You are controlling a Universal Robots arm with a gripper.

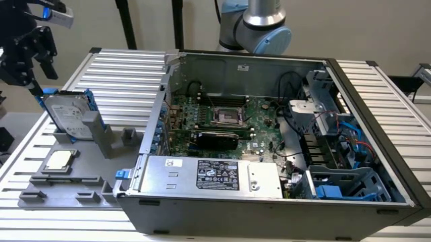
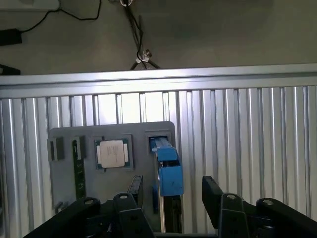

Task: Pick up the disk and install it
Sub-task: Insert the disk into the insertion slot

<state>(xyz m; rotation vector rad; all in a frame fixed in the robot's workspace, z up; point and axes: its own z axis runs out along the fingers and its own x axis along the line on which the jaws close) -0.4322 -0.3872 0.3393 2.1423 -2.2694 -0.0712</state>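
Bench [image 1: 128, 70]: a silver aluminium top of parallel ribbed profiles, with black caps [image 1: 95, 50] at its far corners. Two items lie directly on it. A flat grey fixture plate [image 1: 81, 179], with raised blocks and recesses, sits by the bench edge at the exterior view's left. An open grey computer case [image 1: 269, 214], lying on its side with the interior facing up, occupies the middle and the exterior view's right, just beside the plate.
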